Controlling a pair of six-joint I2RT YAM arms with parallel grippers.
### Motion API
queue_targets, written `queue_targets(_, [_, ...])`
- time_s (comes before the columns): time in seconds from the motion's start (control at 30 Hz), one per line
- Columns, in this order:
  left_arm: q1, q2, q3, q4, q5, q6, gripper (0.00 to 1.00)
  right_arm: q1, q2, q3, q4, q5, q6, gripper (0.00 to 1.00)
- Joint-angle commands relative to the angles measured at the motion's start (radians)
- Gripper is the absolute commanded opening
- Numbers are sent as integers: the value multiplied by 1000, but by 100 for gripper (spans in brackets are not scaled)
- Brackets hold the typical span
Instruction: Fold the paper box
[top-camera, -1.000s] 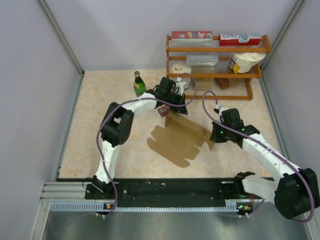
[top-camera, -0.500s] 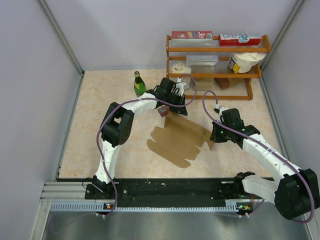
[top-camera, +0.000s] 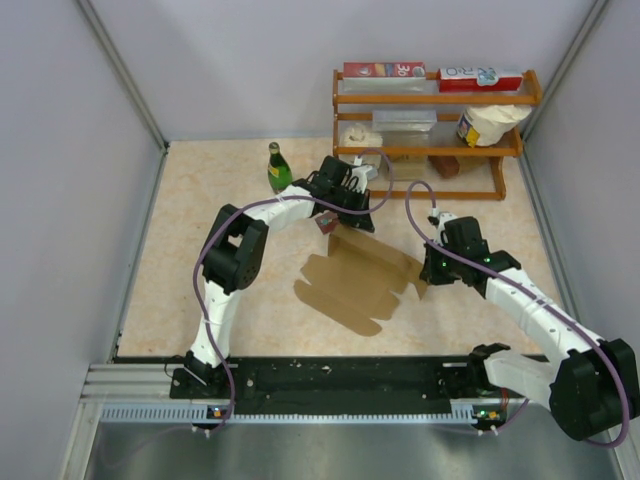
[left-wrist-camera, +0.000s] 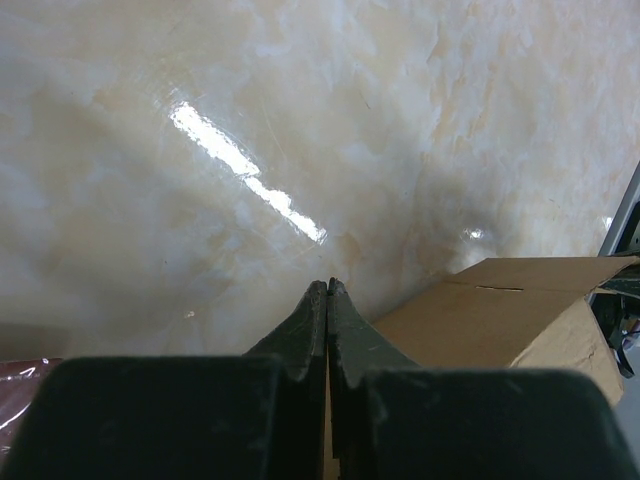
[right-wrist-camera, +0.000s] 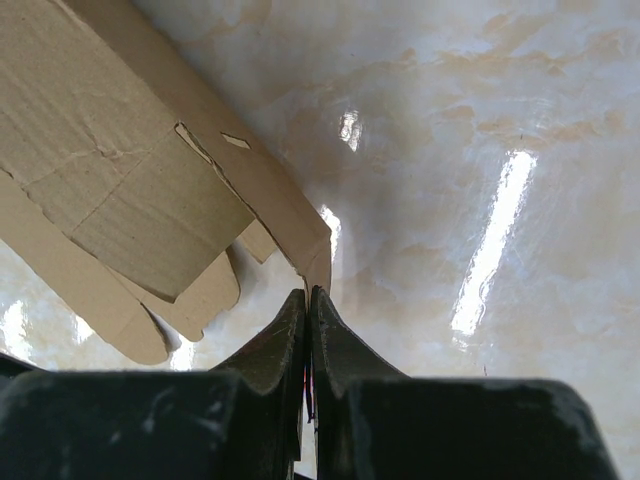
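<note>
The paper box (top-camera: 355, 285) is a plain brown cardboard sheet lying mid-table, its far panel raised along a crease. My left gripper (top-camera: 352, 215) is at the sheet's far edge. In the left wrist view its jaws (left-wrist-camera: 327, 285) are pressed together with a thin tan strip of cardboard between them, and the box (left-wrist-camera: 500, 320) spreads to the right. My right gripper (top-camera: 428, 272) is at the sheet's right edge. Its jaws (right-wrist-camera: 308, 292) are shut on a corner of the box (right-wrist-camera: 150, 190), which rises up and left from the tips.
A green bottle (top-camera: 278, 168) stands behind the left gripper. A wooden rack (top-camera: 430, 100) with printed cartons and a white tub stands at the back right. A small dark-red card (top-camera: 324, 222) lies beside the left gripper, also at the frame edge (left-wrist-camera: 20, 385).
The left jaws have closed the last bit onto the cardboard edge. Both arms and the sheet have hardly moved.
</note>
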Motion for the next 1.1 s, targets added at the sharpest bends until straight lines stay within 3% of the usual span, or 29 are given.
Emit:
queue_targets(0.0, [-3, -22, -5, 0, 18, 4, 0, -10, -39, 28, 58, -29, 2, 0])
queue_targets(0.67, [-3, -5, 47, -95, -16, 50, 0, -10, -59, 21, 86, -25, 4, 0])
queue_targets(1.07, [6, -85, -23, -160, -71, 78, 0, -8, -10, 54, 112, 9, 11, 0])
